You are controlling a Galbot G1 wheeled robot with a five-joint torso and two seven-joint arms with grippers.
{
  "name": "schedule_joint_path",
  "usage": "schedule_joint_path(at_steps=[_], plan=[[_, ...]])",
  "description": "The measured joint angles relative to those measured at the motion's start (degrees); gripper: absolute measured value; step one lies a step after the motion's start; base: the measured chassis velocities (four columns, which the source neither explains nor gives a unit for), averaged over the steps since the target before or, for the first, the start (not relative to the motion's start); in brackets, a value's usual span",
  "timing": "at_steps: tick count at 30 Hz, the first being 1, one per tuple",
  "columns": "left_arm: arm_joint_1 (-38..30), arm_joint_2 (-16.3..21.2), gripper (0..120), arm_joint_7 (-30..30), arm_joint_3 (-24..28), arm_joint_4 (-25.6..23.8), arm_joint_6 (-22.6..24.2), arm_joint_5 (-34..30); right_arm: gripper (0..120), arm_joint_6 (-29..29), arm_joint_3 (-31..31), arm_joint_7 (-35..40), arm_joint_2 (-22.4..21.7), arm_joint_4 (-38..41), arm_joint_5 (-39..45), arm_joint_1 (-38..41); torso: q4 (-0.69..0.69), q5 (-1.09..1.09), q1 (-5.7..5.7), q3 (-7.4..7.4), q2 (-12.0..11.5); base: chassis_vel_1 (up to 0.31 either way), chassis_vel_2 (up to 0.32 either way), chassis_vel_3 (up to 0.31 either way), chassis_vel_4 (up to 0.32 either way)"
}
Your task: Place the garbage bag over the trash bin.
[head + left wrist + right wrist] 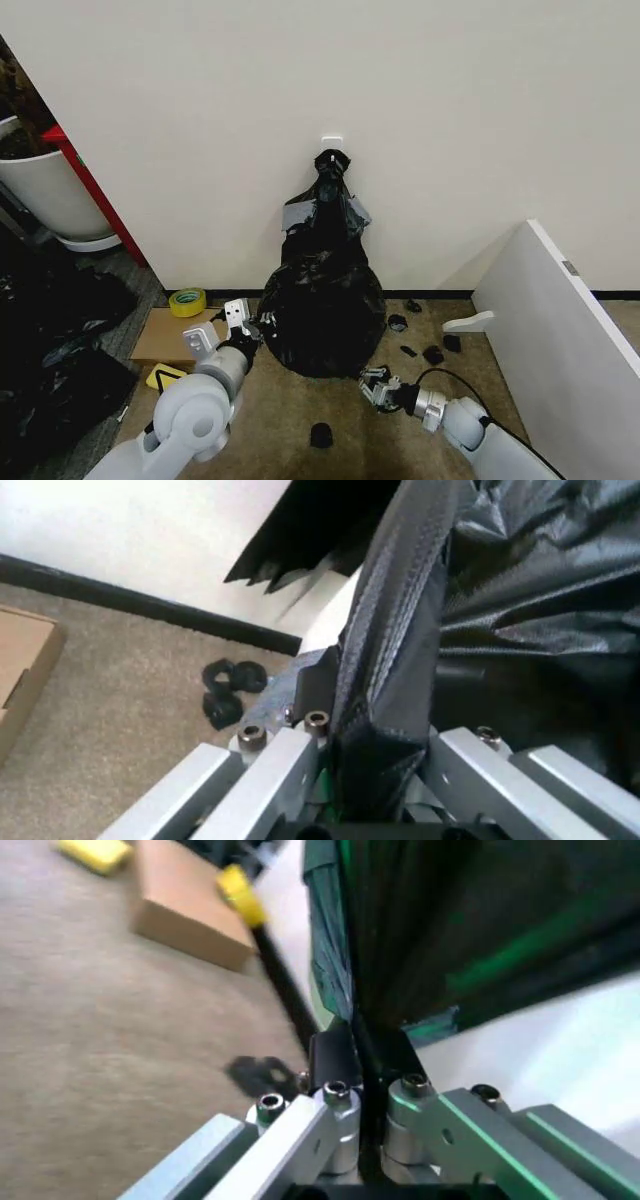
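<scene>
Head view: a thin, glossy black plastic garbage bag [322, 315] stands draped as a rounded mound on the carpet against the white wall, directly below a bunch of black bags with a knotted top [330, 190] hanging from a wall hook. No bin wall can be made out under the film, so whether the trash bin sits inside cannot be told. The left gripper [250, 330] meets the bag's lower left edge; the right gripper [378, 385] meets its lower right edge. Small black scraps [432, 354] dot the carpet to the right, a flat cardboard box [170, 335] and a yellow tape roll [187, 301] lie to the left near the baseboard, and a large white round tub [40, 190] with a red post stands at the far left, its contents too dark to read.

Left wrist view: the left gripper's metal fingers [285, 761] are pressed onto a gathered fold of the black film, pinching it.

Right wrist view: the right gripper's fingers [335, 1129] are pressed together on a thin edge of the same film.

The bag looks light, limp and slippery, liable to tear; a bunched hem fold seems the surest hold.
</scene>
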Motion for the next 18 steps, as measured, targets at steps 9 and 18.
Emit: schedule_joint_path(at_steps=[9,18], plan=[[0.0,-0.1,1,1.7,0.9,3.1,-1.6,4.5,22,-0.1,-1.8,-19.3,-6.6,7.9,29.7,-2.8,0.00,0.01,0.00,0.00,0.0,0.000,0.000,0.000,0.000],[1.4,-0.2,1,2.2,1.5,4.8,-2.0,6.1,55,-0.1,4.4,-48.5,-13.6,7.9,61.0,-4.0,-0.01,0.03,0.00,0.00,0.0,0.000,0.000,0.000,0.000]])
